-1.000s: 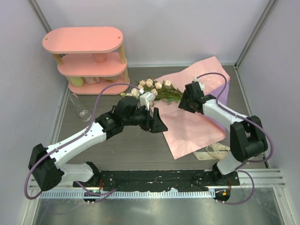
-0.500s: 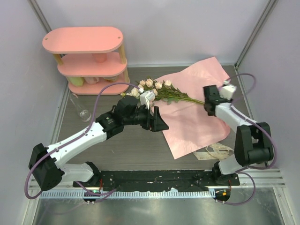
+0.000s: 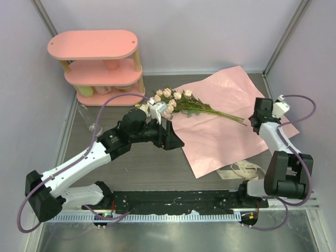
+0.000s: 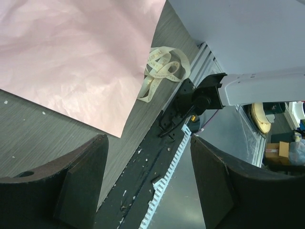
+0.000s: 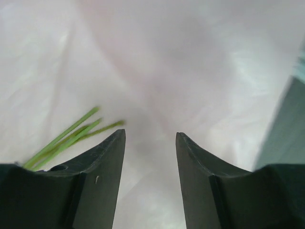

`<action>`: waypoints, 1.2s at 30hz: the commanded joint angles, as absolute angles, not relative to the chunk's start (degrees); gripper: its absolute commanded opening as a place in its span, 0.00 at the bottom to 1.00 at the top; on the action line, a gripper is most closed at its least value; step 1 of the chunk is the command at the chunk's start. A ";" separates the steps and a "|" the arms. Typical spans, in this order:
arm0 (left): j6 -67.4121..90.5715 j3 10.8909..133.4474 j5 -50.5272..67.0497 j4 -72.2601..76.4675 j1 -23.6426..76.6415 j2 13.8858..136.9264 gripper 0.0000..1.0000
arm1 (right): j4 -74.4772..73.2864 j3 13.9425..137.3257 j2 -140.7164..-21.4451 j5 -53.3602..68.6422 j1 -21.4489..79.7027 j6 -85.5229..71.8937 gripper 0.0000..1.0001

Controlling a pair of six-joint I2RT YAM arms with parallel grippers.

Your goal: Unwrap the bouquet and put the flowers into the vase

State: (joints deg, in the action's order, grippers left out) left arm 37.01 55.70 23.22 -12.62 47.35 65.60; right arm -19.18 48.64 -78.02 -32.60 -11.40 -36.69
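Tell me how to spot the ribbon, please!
Find the big pink paper spread flat in the middle. Follow its near edge toward the right arm's base; the ribbon lies just beside that corner. It is the only curly cream strip, loose and looped.

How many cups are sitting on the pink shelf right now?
4 on the shelf: a pink cup on its middle tier, a yellow cup and a pale cup at the left of its bottom tier, and another yellowish one at the right of it. Others may be hidden under the tiers.

Bright, even light, soft shadows — right wrist view blurred, washed out
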 commanded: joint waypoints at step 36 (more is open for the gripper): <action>31.46 52.30 13.71 -22.41 47.37 49.93 0.76 | -9.83 72.77 -104.23 -12.92 25.66 46.22 0.31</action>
State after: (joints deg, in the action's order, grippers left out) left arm 32.42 51.81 13.96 -21.96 47.35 52.36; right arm -9.39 70.37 -102.39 -9.13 26.85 30.70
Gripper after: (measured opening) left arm 0.761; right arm 0.383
